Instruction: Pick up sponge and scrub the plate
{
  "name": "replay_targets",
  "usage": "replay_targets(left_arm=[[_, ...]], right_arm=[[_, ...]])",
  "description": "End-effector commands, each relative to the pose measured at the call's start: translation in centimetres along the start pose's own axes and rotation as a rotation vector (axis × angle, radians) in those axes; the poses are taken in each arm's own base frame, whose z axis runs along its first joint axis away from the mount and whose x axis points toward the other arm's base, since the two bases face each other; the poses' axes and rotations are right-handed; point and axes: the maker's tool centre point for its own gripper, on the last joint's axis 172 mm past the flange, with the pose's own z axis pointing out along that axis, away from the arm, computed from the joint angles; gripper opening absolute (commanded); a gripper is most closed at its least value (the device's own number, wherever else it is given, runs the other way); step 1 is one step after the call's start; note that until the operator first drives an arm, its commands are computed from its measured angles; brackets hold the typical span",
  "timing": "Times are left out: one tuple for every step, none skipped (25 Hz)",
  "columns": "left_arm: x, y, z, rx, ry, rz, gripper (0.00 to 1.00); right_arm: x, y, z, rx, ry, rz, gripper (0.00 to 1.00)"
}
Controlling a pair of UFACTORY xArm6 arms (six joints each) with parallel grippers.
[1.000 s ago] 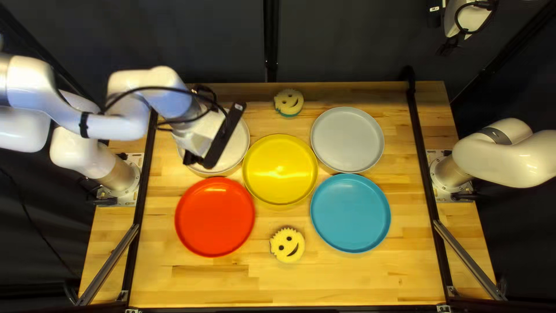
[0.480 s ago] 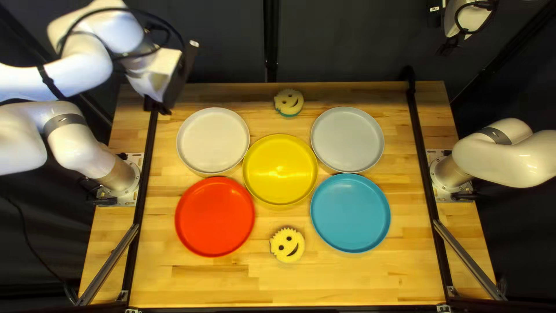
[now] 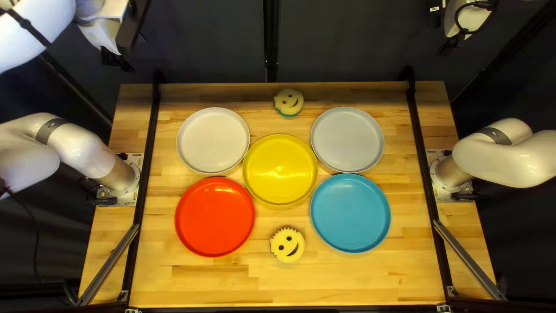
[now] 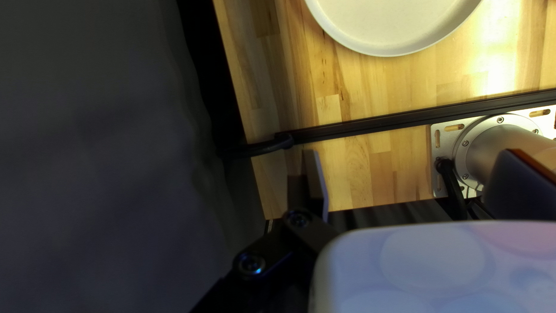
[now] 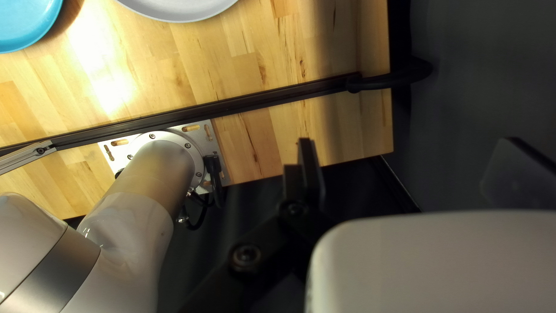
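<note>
The sponge (image 3: 287,244) toward the counter's (image 3: 359,281) near edge looks light, squashy; pinch its sides; left claw (image 4: 412,153) and right claw (image 5: 407,140) gape wide.

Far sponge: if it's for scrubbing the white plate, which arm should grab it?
Left, I'd say. The far sponge sits about midway between left base and right base, but the white plate is nearer the left one. Left gripper is open and empty; so is right gripper, so that's no tiebreaker.

The wooden worktop (image 3: 359,278) bears a white plate (image 3: 213,140), grey plate (image 3: 347,139), yellow plate (image 3: 280,169), red plate (image 3: 215,216), blue plate (image 3: 350,213) and two sponges (image 3: 288,244).
</note>
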Motion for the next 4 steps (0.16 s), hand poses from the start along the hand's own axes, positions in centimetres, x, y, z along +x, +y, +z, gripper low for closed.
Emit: replay_targets(left_arm=[[0.00,0.00,0.00,0.000,0.000,0.000,1.00],[0.00,0.00,0.00,0.000,0.000,0.000,1.00],[0.00,0.00,0.00,0.000,0.000,0.000,1.00],[0.00,0.00,0.00,0.000,0.000,0.000,1.00]], right_arm=[[0.00,0.00,0.00,0.000,0.000,0.000,1.00],[0.00,0.00,0.00,0.000,0.000,0.000,1.00],[0.00,0.00,0.00,0.000,0.000,0.000,1.00],[0.00,0.00,0.00,0.000,0.000,0.000,1.00]])
